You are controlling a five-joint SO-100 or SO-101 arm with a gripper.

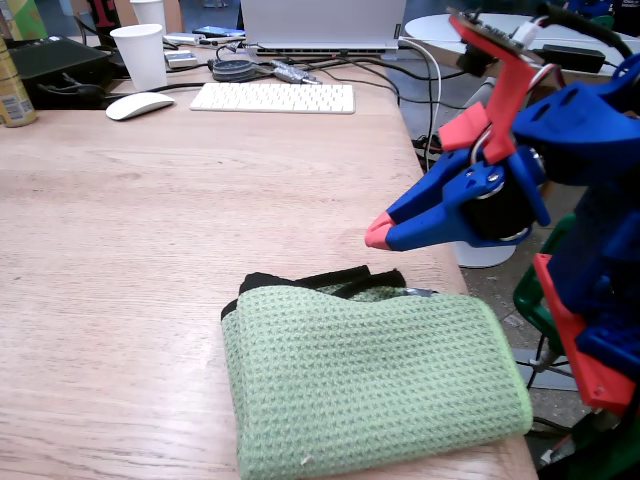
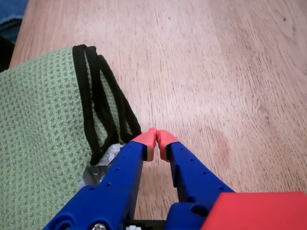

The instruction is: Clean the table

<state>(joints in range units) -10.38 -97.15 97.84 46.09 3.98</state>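
Note:
The table is a large desk with a pale wood-grain top; it also fills the wrist view. A folded green waffle-weave cloth with black edging lies at the desk's near right corner; in the wrist view it is at the left. My blue gripper with red tips hovers above the desk just beyond the cloth's far edge. In the wrist view the gripper is shut and empty, its tips touching, just right of the cloth's black hem.
At the back of the desk stand a white keyboard, a white mouse, a paper cup, a laptop, cables and a can. The desk's right edge runs beside the arm. A small round white table stands beyond.

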